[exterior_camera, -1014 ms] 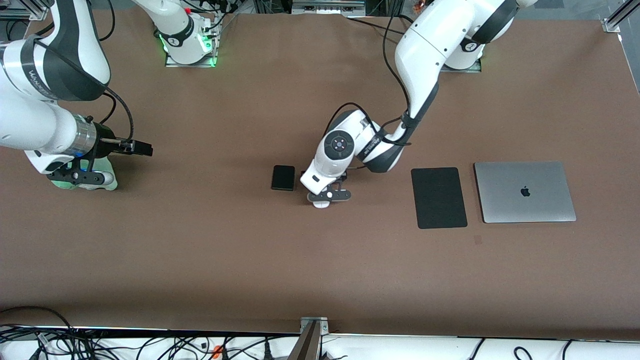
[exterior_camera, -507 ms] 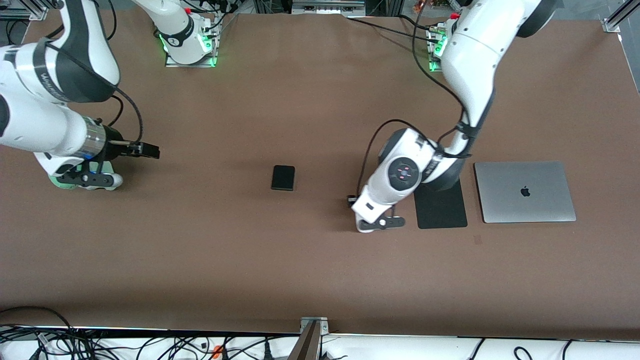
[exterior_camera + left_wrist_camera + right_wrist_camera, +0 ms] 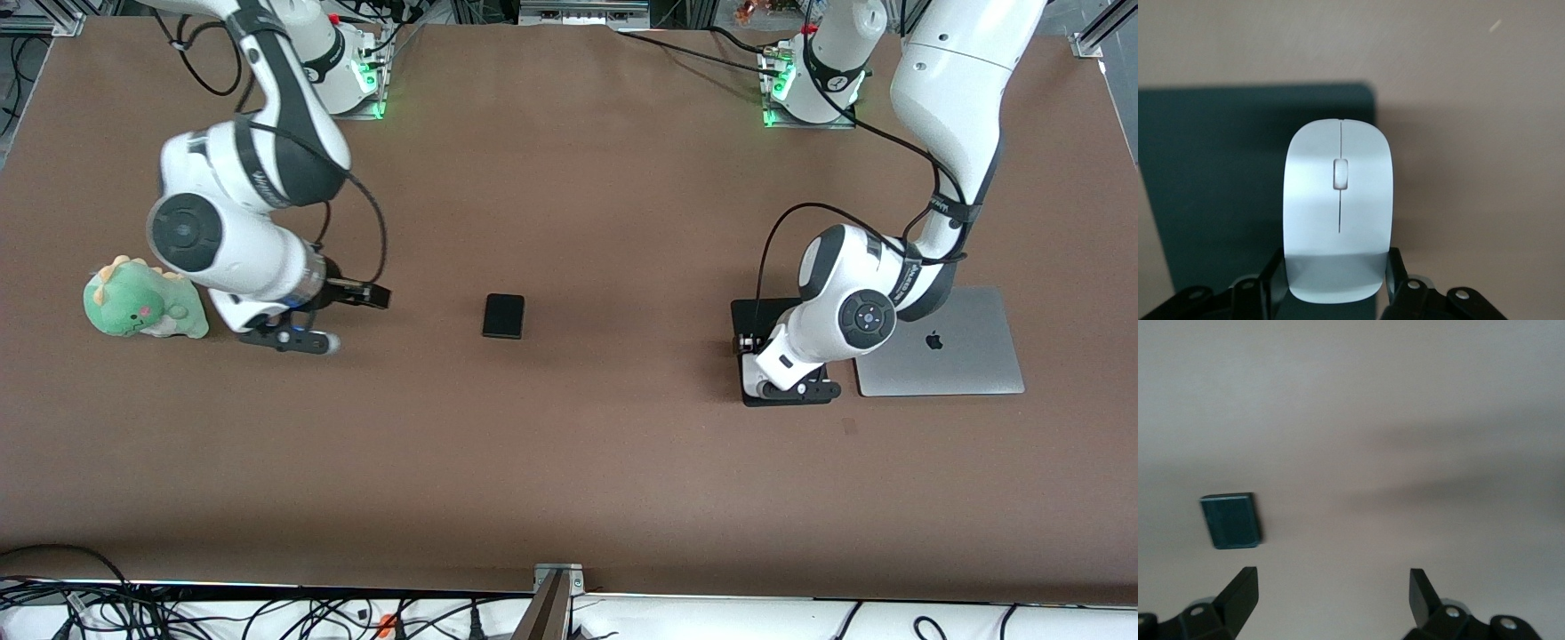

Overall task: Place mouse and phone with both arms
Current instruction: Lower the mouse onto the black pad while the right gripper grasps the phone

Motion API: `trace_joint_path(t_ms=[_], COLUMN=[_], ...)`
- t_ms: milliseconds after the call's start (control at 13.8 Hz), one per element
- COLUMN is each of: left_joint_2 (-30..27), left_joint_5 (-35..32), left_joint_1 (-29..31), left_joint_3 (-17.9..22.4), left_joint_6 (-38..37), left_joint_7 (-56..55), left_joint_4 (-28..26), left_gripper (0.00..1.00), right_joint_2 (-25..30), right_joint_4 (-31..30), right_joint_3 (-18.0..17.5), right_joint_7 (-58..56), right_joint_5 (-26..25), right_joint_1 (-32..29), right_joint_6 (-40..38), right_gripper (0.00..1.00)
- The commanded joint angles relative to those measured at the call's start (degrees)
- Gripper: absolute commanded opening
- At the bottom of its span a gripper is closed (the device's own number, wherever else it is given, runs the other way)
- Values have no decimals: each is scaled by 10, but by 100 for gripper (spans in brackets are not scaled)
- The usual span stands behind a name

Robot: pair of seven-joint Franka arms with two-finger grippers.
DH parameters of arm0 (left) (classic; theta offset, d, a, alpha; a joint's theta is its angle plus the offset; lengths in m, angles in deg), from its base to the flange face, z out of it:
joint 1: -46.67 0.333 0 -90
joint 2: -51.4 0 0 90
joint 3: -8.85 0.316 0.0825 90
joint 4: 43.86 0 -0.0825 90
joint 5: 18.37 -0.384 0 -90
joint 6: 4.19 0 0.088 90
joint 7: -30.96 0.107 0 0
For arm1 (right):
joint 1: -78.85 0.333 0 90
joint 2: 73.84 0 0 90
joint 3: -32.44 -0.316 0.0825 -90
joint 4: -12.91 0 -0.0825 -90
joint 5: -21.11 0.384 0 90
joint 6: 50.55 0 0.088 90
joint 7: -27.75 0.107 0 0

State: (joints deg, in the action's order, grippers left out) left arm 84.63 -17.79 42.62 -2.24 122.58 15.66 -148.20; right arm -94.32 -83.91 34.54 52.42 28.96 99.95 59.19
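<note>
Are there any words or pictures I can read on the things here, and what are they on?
Apple logo, no letters: on the closed silver laptop.
Small grey lettering on the right arm: too small to read.
Mouse, phone, black mat: no text.

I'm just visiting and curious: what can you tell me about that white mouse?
The mouse is a glossy white oval with a thin line down its middle and a small scroll wheel. The left pincer grips its rear end by both sides, holding it level over the black mat beside the laptop.
</note>
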Motion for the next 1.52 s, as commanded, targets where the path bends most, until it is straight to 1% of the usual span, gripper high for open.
trace_joint_path(t_ms=[0, 72, 145, 217, 290, 362, 579, 796, 869, 1014, 1086, 1231, 1448], left_joint_2=[-21, -13, -10, -6, -6, -5, -17, -51, -66, -114, -142, -200, -257], left_joint_5=[-19, -20, -20, -20, -20, -20, -16, -16, -12, -11, -11, -12, -15], left_joint_1=[25, 34, 40, 46, 50, 60, 69, 77, 95, 113, 113, 117, 126], left_joint_3=[-5, -4, -3, -3, -3, -4, -4, -3, -5, -10, -10, -8, -3], left_joint_6=[9, 12, 12, 12, 12, 10, -2, -82, -109, -124, -147, -170, -203], left_joint_7=[26, 29, 35, 41, 53, 62, 57, 62, 65, 69, 86, 108, 115], left_joint_4=[-41, -40, -40, -40, -39, -35, -18, 29, 40, 37, 39, 38, 40], left_gripper=[13, 21, 24, 37, 64, 100, 100, 100, 100, 100, 100, 100, 100], right_joint_2=[-29, -43, -56, -68, -78, -89, -126, -158, -170, -186, -192, -200, -208], right_joint_4=[2, 3, 2, 2, 1, 1, 1, 1, 1, -1, -2, -6, -6], right_joint_3=[5, 5, 5, 6, 6, 6, 9, 12, 12, 12, 12, 12, 12], right_joint_7=[17, 33, 45, 52, 62, 84, 125, 154, 165, 171, 171, 171, 171], right_joint_5=[21, 21, 20, 18, 17, 16, 10, -1, -12, -34, -48, -53, -57], right_joint_1=[44, 58, 74, 88, 98, 111, 140, 162, 164, 173, 174, 179, 184], right_joint_6=[44, 63, 80, 93, 107, 119, 172, 217, 232, 259, 267, 282, 289], right_gripper=[100, 100, 100, 100, 100, 100, 100, 100, 100, 100, 100, 100, 100])
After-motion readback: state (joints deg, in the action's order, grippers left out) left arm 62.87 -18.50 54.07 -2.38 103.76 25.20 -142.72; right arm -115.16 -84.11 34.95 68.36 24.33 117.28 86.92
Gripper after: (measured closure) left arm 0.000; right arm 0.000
